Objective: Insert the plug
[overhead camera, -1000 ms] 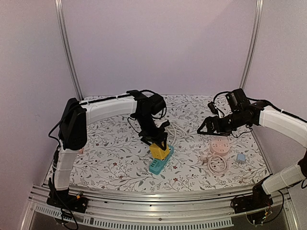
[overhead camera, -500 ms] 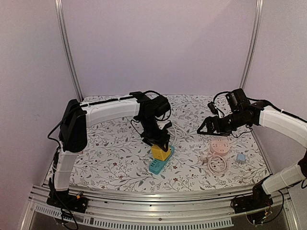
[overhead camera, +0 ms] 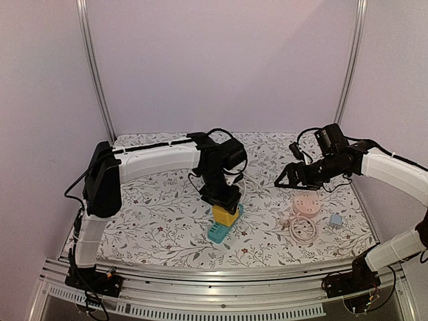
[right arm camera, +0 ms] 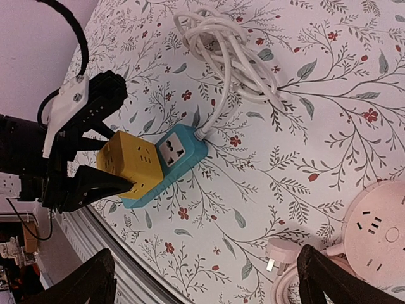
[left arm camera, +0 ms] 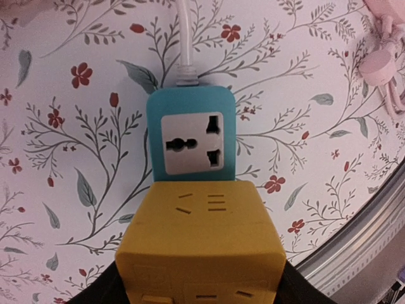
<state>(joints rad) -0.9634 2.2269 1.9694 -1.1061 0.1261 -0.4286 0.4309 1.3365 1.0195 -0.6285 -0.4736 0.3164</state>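
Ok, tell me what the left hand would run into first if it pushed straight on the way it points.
The left hand points down with the yellow adapter clamped in front. Straight on, that meets the teal power strip directly beneath; they look already touching, though depth is unclear.

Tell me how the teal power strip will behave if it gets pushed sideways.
The teal power strip looks like rigid plastic lying flat, so it would likely slide, not tip or roll. Nothing visibly fastens it down, so it may pivot easily. Its white cable, loosely coiled beyond one end, is floppy and probably offers little restraint.
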